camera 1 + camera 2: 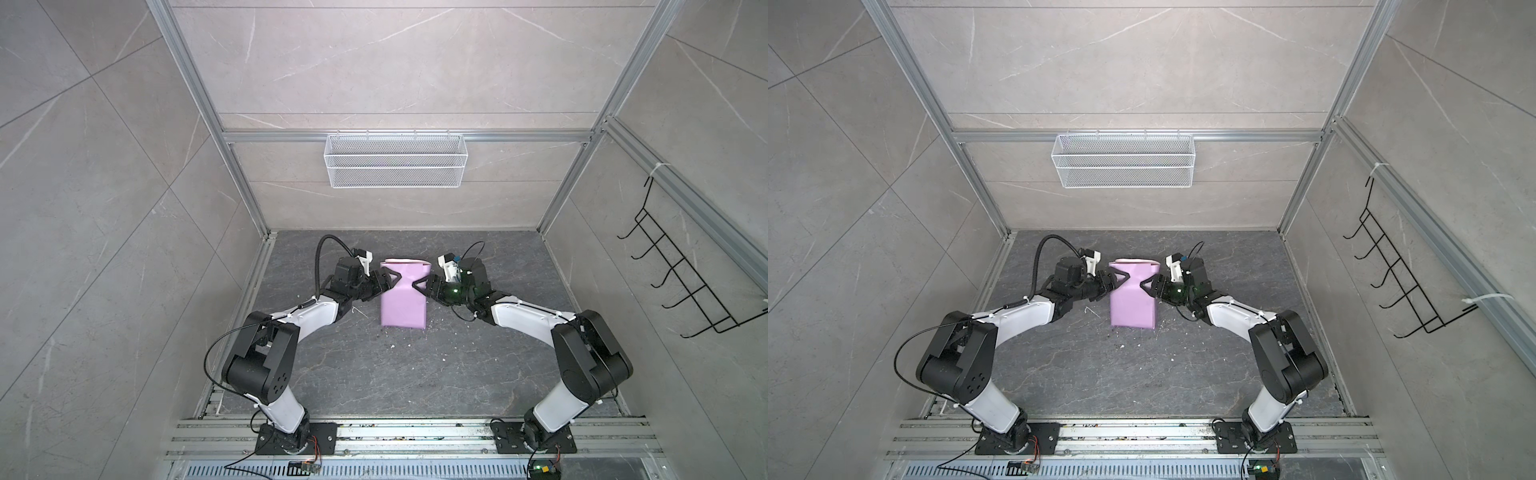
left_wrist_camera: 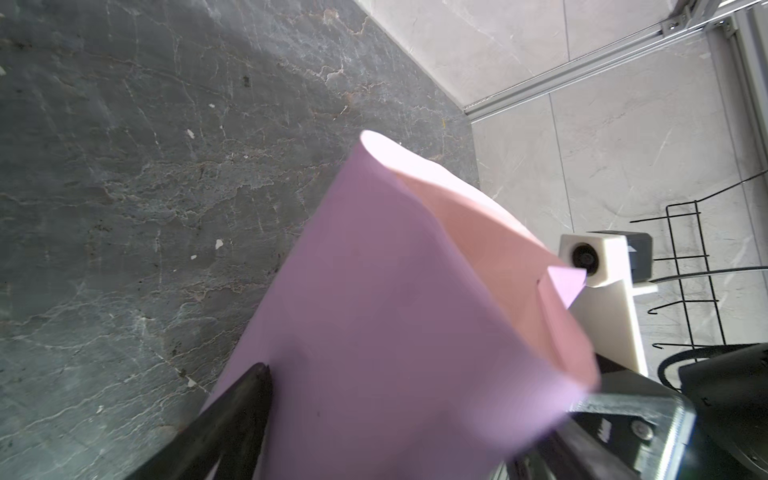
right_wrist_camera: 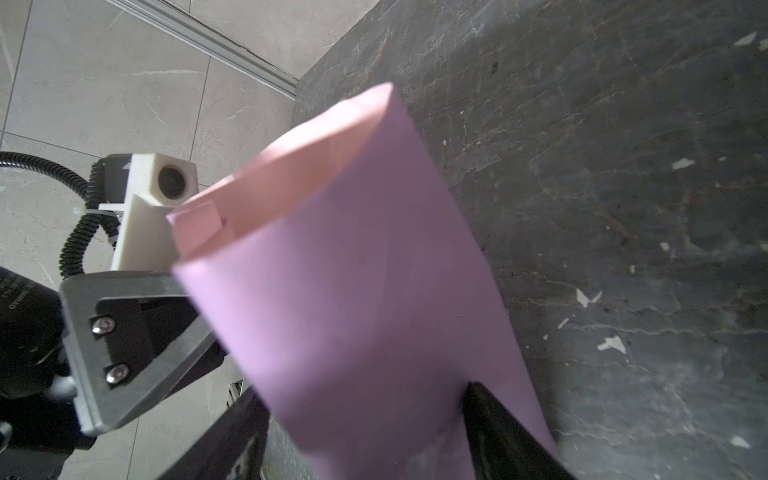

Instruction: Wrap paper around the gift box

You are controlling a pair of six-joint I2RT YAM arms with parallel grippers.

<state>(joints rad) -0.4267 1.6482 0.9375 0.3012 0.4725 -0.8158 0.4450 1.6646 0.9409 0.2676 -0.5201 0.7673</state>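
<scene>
— How is the paper (image 1: 404,305) laid?
— As a sleeve, near end on the bench (image 1: 374,374); the gift box is hidden, probably inside. The left end effector (image 1: 397,280) and the right end effector (image 1: 415,286) are spread astride it; a grip cannot be told. The far mouth (image 1: 405,262) should be pressed evenly.

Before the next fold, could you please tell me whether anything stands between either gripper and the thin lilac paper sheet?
Nothing visible does: the left gripper and the right gripper each touch the thin lilac-and-pink paper sheet from opposite sides, its sleeve between their jaws.
</scene>
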